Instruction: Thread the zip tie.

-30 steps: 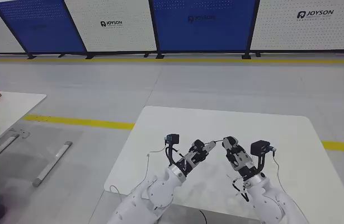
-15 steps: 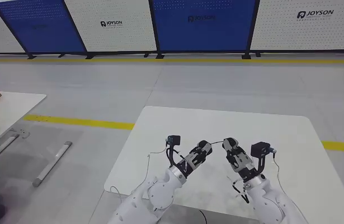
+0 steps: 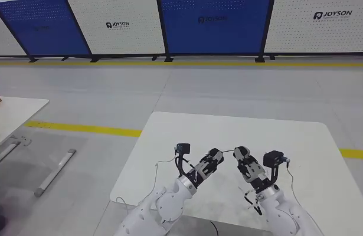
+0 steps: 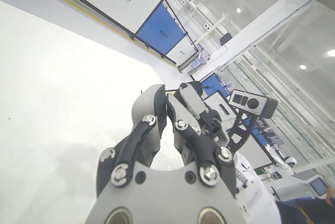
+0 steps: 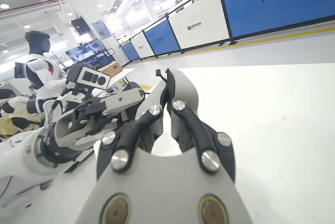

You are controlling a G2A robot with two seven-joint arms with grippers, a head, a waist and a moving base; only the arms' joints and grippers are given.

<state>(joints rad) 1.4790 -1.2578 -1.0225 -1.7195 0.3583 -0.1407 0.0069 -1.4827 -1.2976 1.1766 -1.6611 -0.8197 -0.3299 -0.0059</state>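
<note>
Pulled back slightly, the left tool (image 3: 218, 153) and the right tool (image 3: 238, 151) each pinch shut on the thin black plastic zip tie (image 3: 228, 150) stretched between them above the white desk (image 3: 287, 135).

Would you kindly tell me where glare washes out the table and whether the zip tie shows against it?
Left wrist view: much of the table is blown out to flat white. Right wrist view: evenly lit, and the dark end of the zip tie stands out. Top view: no glare, and the zip tie is a thin dark line.
</note>
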